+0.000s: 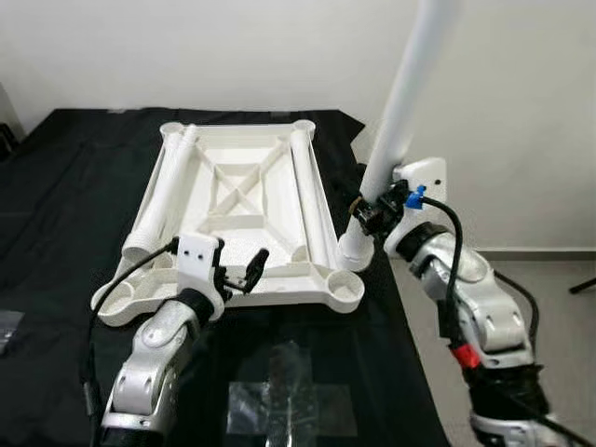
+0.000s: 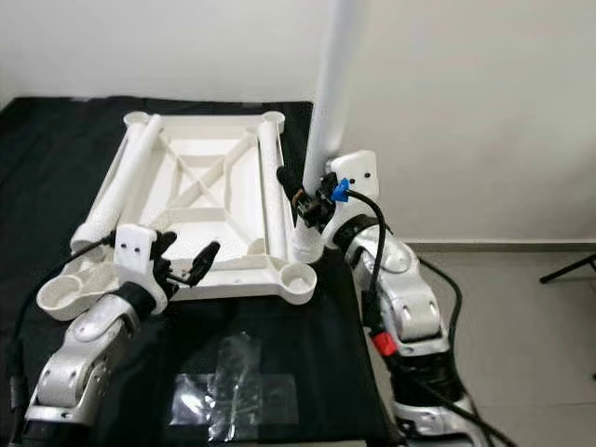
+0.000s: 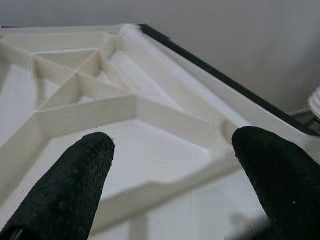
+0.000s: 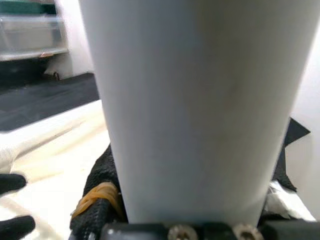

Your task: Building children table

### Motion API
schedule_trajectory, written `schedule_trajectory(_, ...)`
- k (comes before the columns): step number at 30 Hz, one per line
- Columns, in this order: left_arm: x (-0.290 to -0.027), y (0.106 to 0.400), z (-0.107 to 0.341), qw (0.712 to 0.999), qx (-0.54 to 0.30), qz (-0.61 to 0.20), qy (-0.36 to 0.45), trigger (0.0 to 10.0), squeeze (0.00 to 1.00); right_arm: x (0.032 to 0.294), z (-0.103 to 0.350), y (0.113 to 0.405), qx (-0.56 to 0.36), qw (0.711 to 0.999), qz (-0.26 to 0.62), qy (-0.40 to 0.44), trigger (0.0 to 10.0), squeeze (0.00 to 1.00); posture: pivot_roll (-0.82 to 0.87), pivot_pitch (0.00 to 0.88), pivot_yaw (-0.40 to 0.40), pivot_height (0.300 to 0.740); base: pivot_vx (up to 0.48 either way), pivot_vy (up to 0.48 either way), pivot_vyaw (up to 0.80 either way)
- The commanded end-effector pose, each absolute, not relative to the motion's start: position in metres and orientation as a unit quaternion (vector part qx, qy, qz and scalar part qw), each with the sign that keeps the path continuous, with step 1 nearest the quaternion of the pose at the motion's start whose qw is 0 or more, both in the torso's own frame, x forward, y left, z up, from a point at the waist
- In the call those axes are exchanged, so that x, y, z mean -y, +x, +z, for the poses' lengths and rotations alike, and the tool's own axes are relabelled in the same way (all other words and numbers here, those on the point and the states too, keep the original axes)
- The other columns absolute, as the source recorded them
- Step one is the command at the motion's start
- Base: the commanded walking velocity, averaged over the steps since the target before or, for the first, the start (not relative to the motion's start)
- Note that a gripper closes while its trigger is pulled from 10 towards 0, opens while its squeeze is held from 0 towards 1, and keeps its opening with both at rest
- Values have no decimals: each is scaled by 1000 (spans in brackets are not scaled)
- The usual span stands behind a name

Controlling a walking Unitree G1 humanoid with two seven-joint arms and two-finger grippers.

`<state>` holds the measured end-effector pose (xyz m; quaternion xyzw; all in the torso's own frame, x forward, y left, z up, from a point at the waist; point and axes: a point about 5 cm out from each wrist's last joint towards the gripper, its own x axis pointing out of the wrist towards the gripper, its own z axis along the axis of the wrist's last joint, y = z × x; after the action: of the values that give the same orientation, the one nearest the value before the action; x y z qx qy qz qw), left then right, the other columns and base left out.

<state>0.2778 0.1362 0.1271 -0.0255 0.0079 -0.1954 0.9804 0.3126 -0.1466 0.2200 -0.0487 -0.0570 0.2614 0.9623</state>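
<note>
My right gripper clamps a table leg upright at centre-right — next, seat it in the tabletop's corner socket; left gripper gapes open.

1. My head views are evenly lit by soft indoor light, but somewhat soft and slightly blurry.
2. The white tabletop is nearly washed out against the black cloth.
3. My left fingertips are close and slightly soft.
4. The white leg is close, blurred, and shaded along one side.
</note>
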Motion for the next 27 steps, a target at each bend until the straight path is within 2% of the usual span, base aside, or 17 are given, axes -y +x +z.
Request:
schedule_trajectory(1, -136, 272, 116, 975, -23, -219, -11, 10000, 0, 151, 232, 309, 67, 953, 289, -54, 10000, 0, -112, 0, -12, 740, 0, 0, 0)
schedule_trajectory(3, -131, 260, 108, 965, -24, -262, 5, 10000, 0, 162, 245, 302, 72, 933, 349, -53, 10000, 0, -116, 5, -15, 740, 0, 0, 0)
schedule_trajectory(7, -127, 255, 105, 958, -26, -284, 11, 10000, 0, 165, 249, 298, 77, 917, 389, -47, 10000, 0, -117, 17, -15, 740, 0, 0, 0)
schedule_trajectory(10, -121, 252, 104, 951, -30, -308, 10, 10000, 0, 170, 254, 290, 83, 860, 496, -92, 10000, 0, -118, 45, -21, 740, 0, 0, 0)
schedule_trajectory(11, -121, 252, 104, 951, -30, -308, 10, 10000, 0, 170, 254, 290, 83, 860, 496, -92, 10000, 0, -118, 45, -21, 740, 0, 0, 0)
schedule_trajectory(14, -122, 259, 106, 951, -28, -306, 11, 10000, 0, 168, 259, 293, 96, 825, 550, -87, 10000, 0, -127, 52, -25, 740, 0, 0, 0)
schedule_trajectory(18, -121, 262, 108, 952, -22, -305, 15, 10000, 0, 164, 257, 299, 101, 813, 569, -72, 10000, 0, -131, 46, -27, 740, 0, 0, 0)
schedule_trajectory(20, -122, 266, 113, 955, -4, -295, 19, 10000, 0, 152, 253, 314, 125, 812, 570, -19, 10000, 0, -120, 28, -25, 740, 0, 0, 0)
schedule_trajectory(22, -124, 268, 115, 956, 3, -292, 21, 10000, 0, 148, 254, 317, 134, 810, 571, -2, 10000, 0, -117, 27, -25, 740, 0, 0, 0)
schedule_trajectory(27, -129, 268, 121, 958, 18, -283, 29, 10000, 0, 138, 252, 320, 138, 792, 595, 8, 10000, 0, -100, 35, -17, 740, 0, 0, 0)
